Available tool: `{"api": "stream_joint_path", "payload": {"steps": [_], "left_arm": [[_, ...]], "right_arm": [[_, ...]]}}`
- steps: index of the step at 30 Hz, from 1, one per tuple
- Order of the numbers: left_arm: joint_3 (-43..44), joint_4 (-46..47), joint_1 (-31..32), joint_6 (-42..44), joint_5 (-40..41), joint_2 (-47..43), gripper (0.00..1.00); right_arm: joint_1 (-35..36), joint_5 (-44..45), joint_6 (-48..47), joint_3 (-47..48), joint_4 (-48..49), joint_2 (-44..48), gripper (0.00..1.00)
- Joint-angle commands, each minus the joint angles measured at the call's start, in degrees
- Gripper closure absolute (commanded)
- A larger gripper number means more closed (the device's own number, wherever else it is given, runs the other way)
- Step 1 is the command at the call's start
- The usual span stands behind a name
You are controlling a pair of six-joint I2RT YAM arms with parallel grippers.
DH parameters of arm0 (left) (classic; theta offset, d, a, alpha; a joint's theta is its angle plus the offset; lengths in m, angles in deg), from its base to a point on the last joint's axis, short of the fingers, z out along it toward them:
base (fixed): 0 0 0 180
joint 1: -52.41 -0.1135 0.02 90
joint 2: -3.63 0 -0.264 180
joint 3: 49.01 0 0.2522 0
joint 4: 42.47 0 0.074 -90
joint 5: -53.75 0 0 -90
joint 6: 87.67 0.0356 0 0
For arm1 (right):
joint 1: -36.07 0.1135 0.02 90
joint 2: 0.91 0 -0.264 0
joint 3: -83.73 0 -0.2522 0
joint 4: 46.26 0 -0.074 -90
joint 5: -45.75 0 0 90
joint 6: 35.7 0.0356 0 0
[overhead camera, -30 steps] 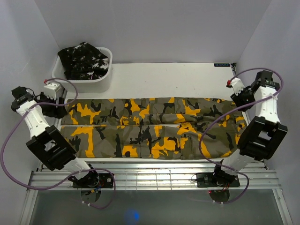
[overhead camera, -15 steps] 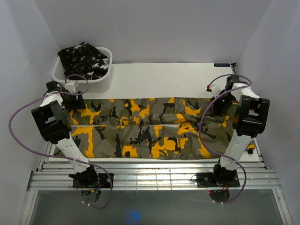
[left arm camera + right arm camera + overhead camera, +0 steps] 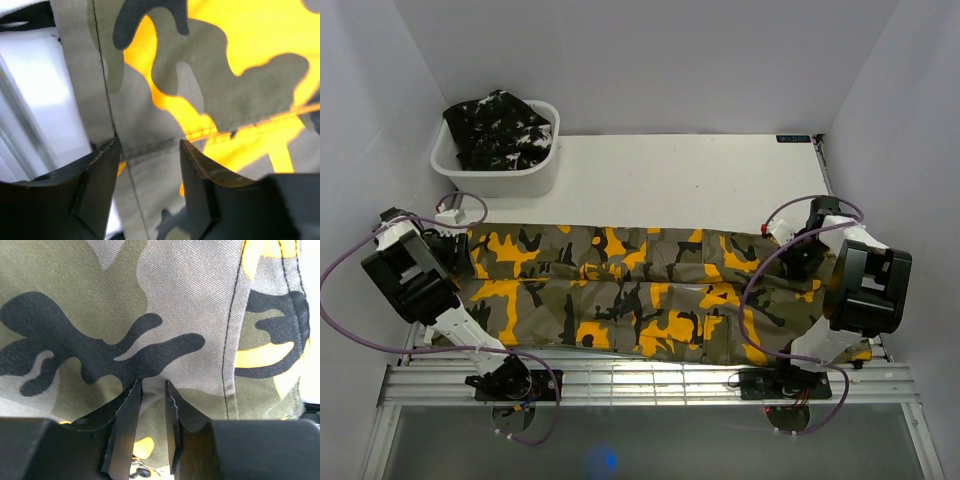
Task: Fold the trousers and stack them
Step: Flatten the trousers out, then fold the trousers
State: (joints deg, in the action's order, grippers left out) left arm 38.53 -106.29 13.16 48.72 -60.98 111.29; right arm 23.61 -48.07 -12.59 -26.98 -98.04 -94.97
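The olive-grey trousers (image 3: pixel 640 290) with orange-yellow and black patches lie spread lengthwise across the table. My left gripper (image 3: pixel 458 243) is at their far left corner. In the left wrist view the gripper (image 3: pixel 150 152) has the hem seam (image 3: pixel 150 145) between its fingers, with a moderate gap left. My right gripper (image 3: pixel 798 255) is at the far right end. In the right wrist view the gripper (image 3: pixel 154 390) is over the cloth (image 3: pixel 150 315) with slightly open fingers. The black trousers with white flecks (image 3: pixel 500 130) lie bunched in the tub.
The white plastic tub (image 3: pixel 500 175) stands at the back left. Bare white tabletop (image 3: pixel 690 175) lies behind the trousers. A metal rail (image 3: pixel 640 380) runs along the near edge by the arm bases. Grey walls close in on both sides.
Both arms swung in to the trousers' far corners, then drew back toward the near edge. The whole olive-grey pair has slid nearer with them, leaving more bare table behind it.
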Motion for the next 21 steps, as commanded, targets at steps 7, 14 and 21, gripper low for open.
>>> {"api": "stream_joint_path", "payload": {"steps": [7,14,21], "left_arm": [[27.7,-13.7,-0.2,14.7,-24.1,-0.1,0.25],[37.7,-15.7,6.1,29.4,-22.2,12.8,0.23],[39.3,-15.9,8.4,37.1,-21.3,22.1,0.23]], "right_arm": [[-3.5,-5.6,-7.4,26.6,-14.1,-5.7,0.28],[-6.8,-3.2,-14.2,36.1,-18.8,-15.6,0.29],[-10.3,-5.1,-18.8,38.7,-20.2,-22.6,0.26]]}}
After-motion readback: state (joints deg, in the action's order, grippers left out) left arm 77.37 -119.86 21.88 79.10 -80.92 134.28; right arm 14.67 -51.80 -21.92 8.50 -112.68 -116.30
